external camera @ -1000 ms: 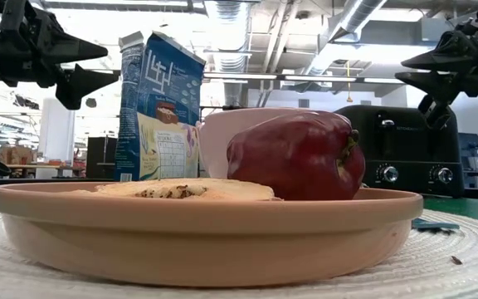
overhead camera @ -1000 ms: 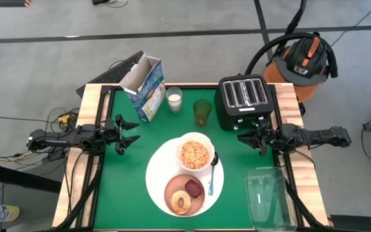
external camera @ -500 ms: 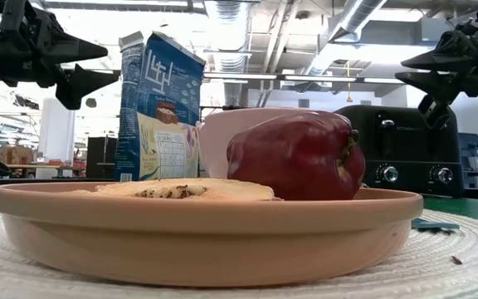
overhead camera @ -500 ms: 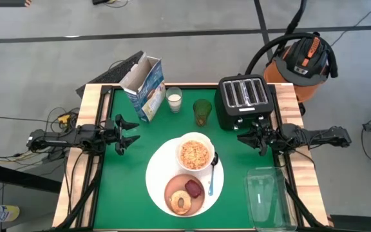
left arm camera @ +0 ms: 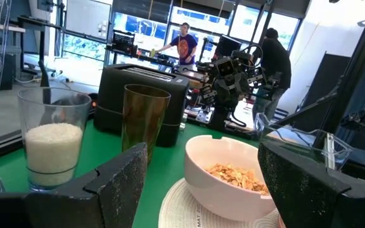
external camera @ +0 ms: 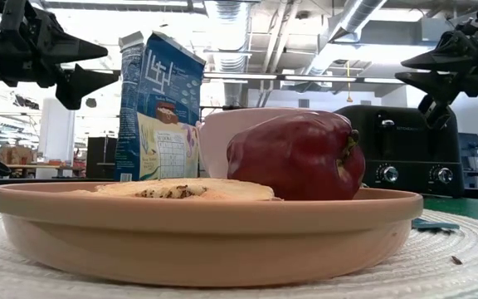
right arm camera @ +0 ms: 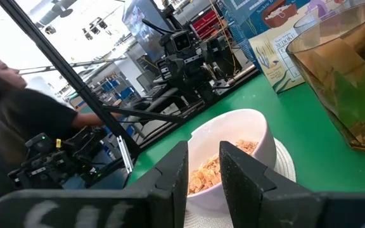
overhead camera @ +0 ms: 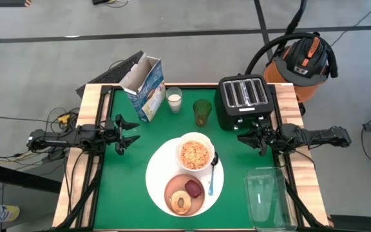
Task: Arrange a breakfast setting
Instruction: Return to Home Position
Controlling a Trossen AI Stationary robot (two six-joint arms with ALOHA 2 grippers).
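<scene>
A large white placemat (overhead camera: 160,169) lies at the table's middle near side. On it stand a white bowl (overhead camera: 195,153) of cereal, a salmon-pink plate (overhead camera: 172,188) with a tan bagel (overhead camera: 181,202) and a dark-red item (overhead camera: 194,188), and a spoon (overhead camera: 212,174). The blue cereal box (overhead camera: 144,90) stands at the far left, top open. My left gripper (overhead camera: 136,131) hovers open at the left edge, touching nothing. My right gripper (overhead camera: 241,136) hovers at the right, in front of the toaster, fingers a little apart and empty.
A glass of milk (overhead camera: 173,98) and a green glass (overhead camera: 202,111) stand at the far middle. A black four-slot toaster (overhead camera: 243,101) stands far right. A clear plastic tray (overhead camera: 267,196) lies near right. People show in the room beyond the table (left arm camera: 184,43).
</scene>
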